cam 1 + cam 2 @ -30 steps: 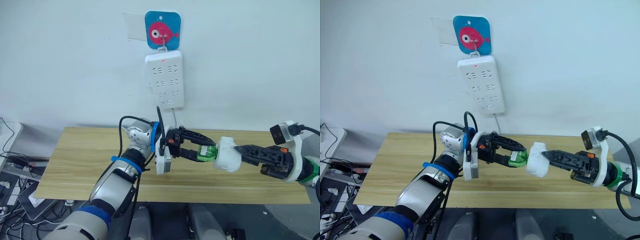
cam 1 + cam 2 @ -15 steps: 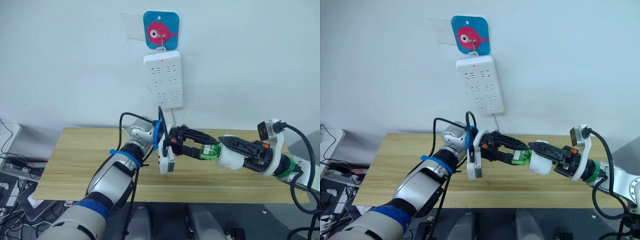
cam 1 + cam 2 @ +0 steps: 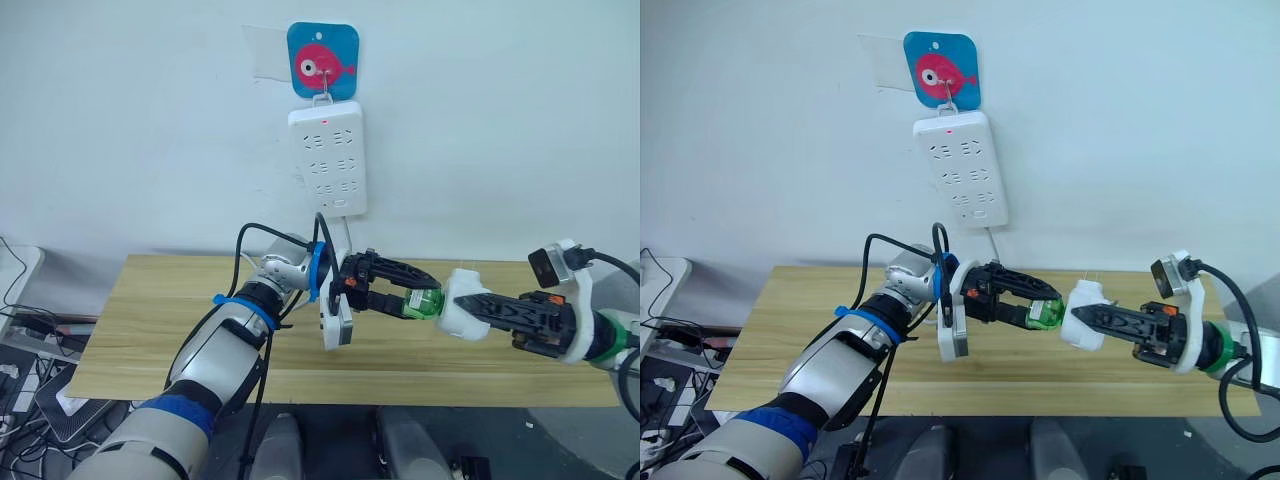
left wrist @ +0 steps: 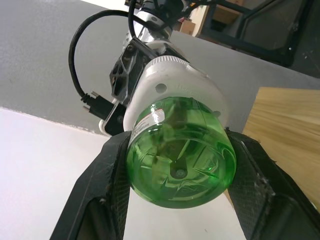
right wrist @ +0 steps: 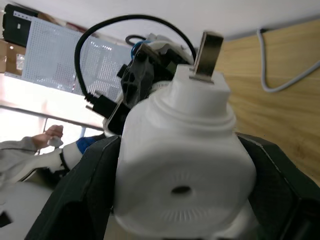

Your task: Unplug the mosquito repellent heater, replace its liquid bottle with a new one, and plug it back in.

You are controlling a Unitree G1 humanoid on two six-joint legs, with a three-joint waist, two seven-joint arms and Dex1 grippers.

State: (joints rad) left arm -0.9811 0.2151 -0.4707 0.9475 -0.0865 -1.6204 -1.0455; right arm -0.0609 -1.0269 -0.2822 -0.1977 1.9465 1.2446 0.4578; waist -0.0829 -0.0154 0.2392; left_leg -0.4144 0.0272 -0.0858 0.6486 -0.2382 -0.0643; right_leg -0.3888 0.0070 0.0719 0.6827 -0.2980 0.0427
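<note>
Above the counter (image 3: pixel 150 330), the left gripper (image 3: pixel 408 292) clamped the green liquid bottle (image 3: pixel 422 303) and the right gripper (image 3: pixel 470 308) clamped the mosquito repellent heater (image 3: pixel 462 305) — bottle and heater joined on one horizontal axis between the jaws.

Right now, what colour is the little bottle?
Clear green plastic bottle, seen best in the left wrist view.

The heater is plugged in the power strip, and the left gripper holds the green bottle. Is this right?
No. The heater is not in the power strip; the right gripper holds it over the table, as the left eye view shows. The left gripper does hold the green bottle.
</note>
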